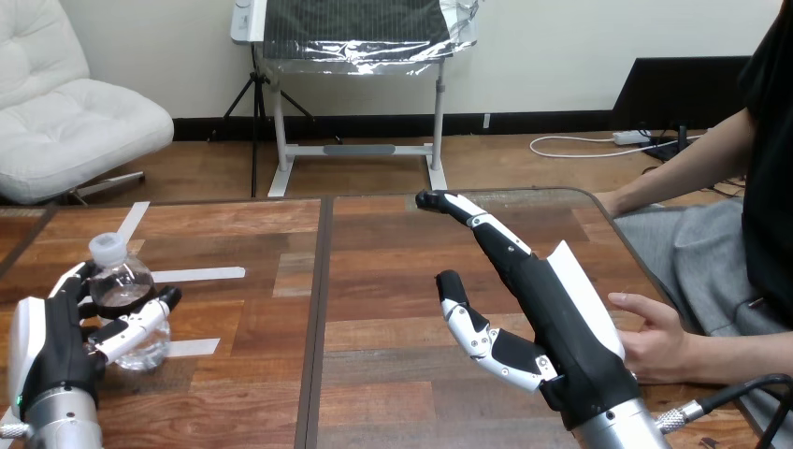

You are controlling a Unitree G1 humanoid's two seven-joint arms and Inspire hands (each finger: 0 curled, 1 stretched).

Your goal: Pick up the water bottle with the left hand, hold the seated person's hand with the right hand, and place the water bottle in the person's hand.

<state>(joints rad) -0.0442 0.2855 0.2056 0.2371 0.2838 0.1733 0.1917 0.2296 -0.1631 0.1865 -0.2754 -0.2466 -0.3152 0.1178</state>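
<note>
Two hands logged: left hand (56,341) curled round water bottle (126,290), right hand (552,318) straight-fingered just beside person's hand (659,341), not clasping it; unsteadied palm could let water bottle drop.

Near the left edge of the wooden table (393,281), toward its near corner, a clear water bottle (124,297) with a white cap is seen upright, enclosed by the curled fingers and thumb of the left hand (47,341). Strips of white tape (196,274) are laid on the tabletop just beside it. Toward the right edge, the right hand (561,318) is held over the table, its straight fingers (486,224) pointed at the far edge and the thumb spread aside; nothing is grasped by it. The person's hand (656,339) is seen at the right edge, just beside the right hand's back; whether the two touch cannot be told.
</note>
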